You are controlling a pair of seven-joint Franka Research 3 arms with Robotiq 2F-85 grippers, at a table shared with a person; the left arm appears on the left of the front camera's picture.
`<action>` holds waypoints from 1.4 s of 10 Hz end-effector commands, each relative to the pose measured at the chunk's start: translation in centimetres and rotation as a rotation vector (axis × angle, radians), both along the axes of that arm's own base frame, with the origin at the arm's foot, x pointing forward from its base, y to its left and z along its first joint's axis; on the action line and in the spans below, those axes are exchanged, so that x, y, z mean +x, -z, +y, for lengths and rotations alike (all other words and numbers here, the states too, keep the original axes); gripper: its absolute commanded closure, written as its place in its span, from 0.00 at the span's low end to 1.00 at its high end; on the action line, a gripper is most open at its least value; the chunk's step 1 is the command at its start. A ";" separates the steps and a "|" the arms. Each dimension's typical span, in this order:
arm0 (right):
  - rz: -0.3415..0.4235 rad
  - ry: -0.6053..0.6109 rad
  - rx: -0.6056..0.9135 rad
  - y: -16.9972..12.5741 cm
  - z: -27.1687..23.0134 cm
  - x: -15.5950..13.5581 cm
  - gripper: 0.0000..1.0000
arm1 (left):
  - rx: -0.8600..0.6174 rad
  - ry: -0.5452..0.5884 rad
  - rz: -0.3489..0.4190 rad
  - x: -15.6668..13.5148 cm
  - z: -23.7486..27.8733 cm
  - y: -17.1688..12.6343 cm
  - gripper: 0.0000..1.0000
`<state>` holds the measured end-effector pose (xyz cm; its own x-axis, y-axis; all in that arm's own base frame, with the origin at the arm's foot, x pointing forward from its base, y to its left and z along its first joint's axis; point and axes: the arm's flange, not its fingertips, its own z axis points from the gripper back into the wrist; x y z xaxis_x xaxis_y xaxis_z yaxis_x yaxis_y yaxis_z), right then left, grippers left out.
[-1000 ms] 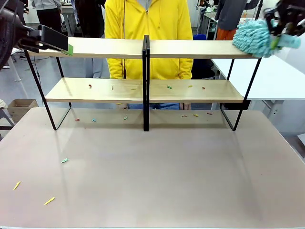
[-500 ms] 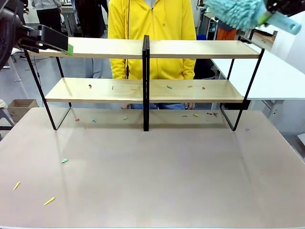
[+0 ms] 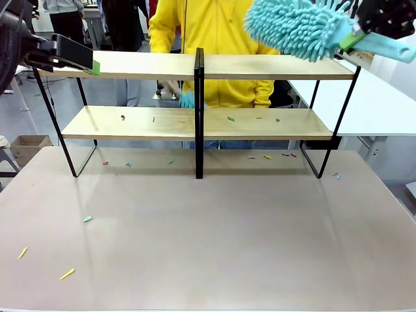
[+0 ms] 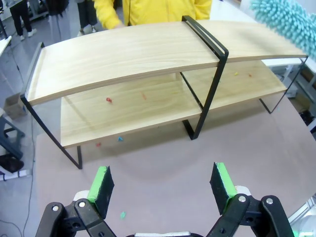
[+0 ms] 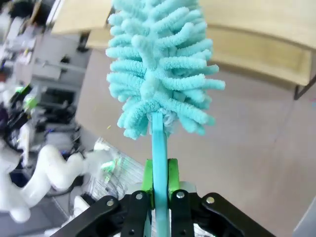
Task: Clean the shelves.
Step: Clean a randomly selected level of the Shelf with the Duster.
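The shelves (image 3: 149, 65) are two long light wooden boards in a thin black frame with a central black upright, and they stand across the far half of the table; they are seen from above in the left wrist view (image 4: 123, 54). Small coloured scraps (image 3: 231, 119) lie on the lower board. My right gripper (image 3: 354, 38) is shut on the handle of a fluffy teal duster (image 3: 296, 26), whose head hangs just above the right half of the top board. The same grip (image 5: 159, 180) and duster (image 5: 160, 69) appear in the right wrist view. My left gripper (image 3: 94, 65) hovers open at the top board's left end, its pads (image 4: 101, 183) wide apart.
A person in a yellow top (image 3: 214, 26) stands behind the shelves, one hand (image 3: 185, 99) blurred behind the lower board. More scraps lie on the table (image 3: 208, 234): under the shelves (image 3: 170, 160) and near the front left (image 3: 67, 273). A white table (image 3: 383, 104) stands at the right.
The duster has risen off the right end of the top board and swung left over its right half. The person's hand has come in behind the lower board. The left arm is still.
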<state>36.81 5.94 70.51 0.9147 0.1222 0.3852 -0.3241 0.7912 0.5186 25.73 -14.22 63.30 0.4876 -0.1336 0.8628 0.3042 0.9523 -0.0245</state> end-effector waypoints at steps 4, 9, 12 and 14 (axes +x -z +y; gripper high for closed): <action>-0.134 -0.455 0.262 -4.1 -10.1 -10.9 0.88 | 0.001 -0.005 -0.002 0.1 0.1 -0.1 0.00; -0.478 -0.339 0.210 -4.0 -17.6 -19.3 0.88 | 0.001 -0.005 -0.002 0.1 0.1 -0.1 0.00; -0.432 -0.424 0.246 -6.5 -18.0 -21.7 0.88 | 0.001 -0.005 -0.002 0.1 0.1 -0.1 0.00; -0.432 -0.424 0.246 -6.5 -18.0 -21.7 0.88 | 0.001 -0.005 -0.002 0.1 0.1 -0.1 0.00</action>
<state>15.23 -12.11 76.36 0.5735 0.3094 0.7585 -0.7943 0.4366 0.4224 25.73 -14.25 63.31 0.4874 -0.1342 0.8628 0.3045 0.9522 -0.0240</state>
